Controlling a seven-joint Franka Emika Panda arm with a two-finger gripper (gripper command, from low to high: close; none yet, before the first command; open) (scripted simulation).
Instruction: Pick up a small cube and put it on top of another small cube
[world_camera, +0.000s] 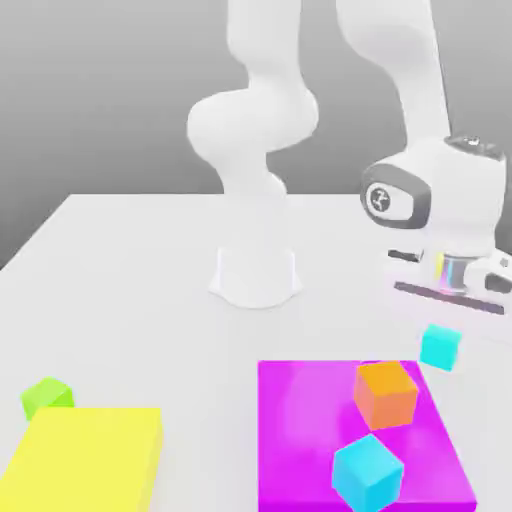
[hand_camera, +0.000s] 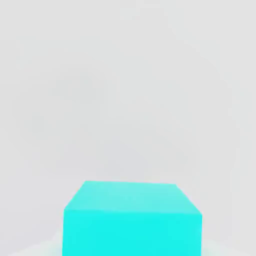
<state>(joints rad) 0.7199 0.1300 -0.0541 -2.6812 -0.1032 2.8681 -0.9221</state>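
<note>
My pincer (world_camera: 441, 322) is above the turquoise cube (world_camera: 440, 346), which rests on the white table (world_camera: 130, 260). Orange cube (world_camera: 386, 392) sits at its 7 o'clock on the magenta mat (world_camera: 300, 430). Risk: the tiny cube slips in a shallow grip, or lands off-centre and topples.

Bright, even light washes the matte white tabletop (world_camera: 130, 260), leaving almost no shadows. The glossy magenta square mat (world_camera: 300, 430) carries soft glare.
</note>
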